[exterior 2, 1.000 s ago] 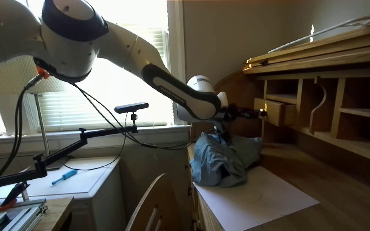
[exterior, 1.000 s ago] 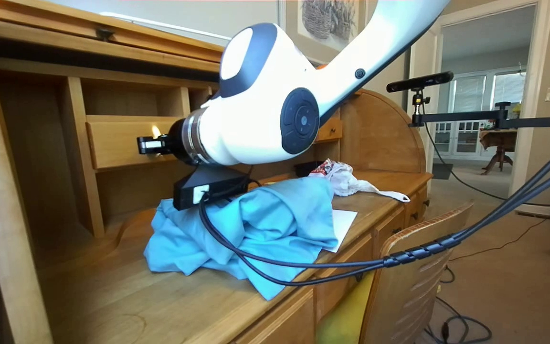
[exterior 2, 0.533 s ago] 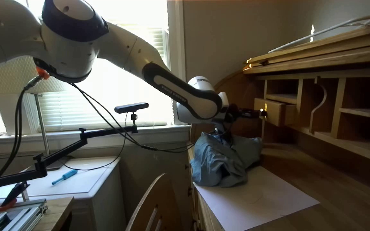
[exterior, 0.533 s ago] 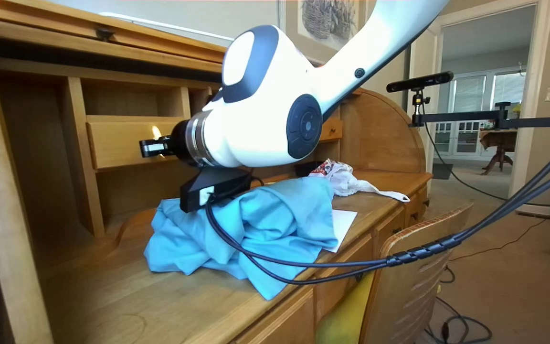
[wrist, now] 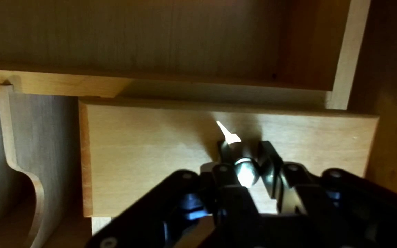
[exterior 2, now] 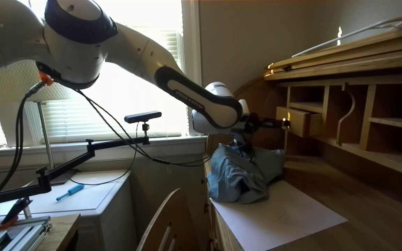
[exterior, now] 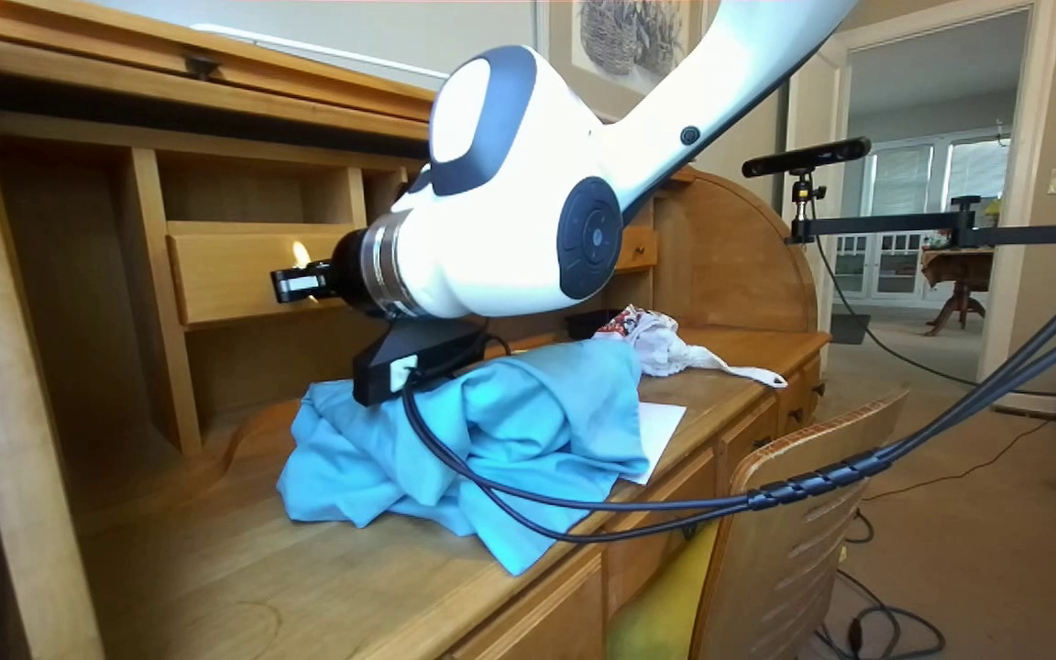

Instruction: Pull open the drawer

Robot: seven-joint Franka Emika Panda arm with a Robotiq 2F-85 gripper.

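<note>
The drawer, light oak and wide, shows its left front in an exterior view (exterior: 216, 270). It stands partly pulled out, with part of its side showing, in an exterior view (exterior 2: 297, 122). The wrist picture is upside down; there the drawer front (wrist: 150, 155) fills the middle. Its round knob (wrist: 247, 175) sits between the fingers of my gripper (wrist: 245, 148), which are close together with about the knob's width between them. The gripper also shows in both exterior views (exterior: 297, 282) (exterior 2: 284, 123), directly at the drawer front. The knob is hidden in an exterior view behind the fingers.
A crumpled blue cloth (exterior: 491, 431) lies on the desk just under the wrist. White paper (exterior 2: 281, 216) lies beside it. A curved wooden divider (wrist: 9, 137) stands beside the drawer. A wooden chair (exterior: 794, 522) stands at the desk's front edge. Cables (exterior: 601, 509) hang from the wrist.
The hand and wrist have shifted slightly to the right in both exterior views, with the fingers still at the knob. The drawer shows almost no movement.
</note>
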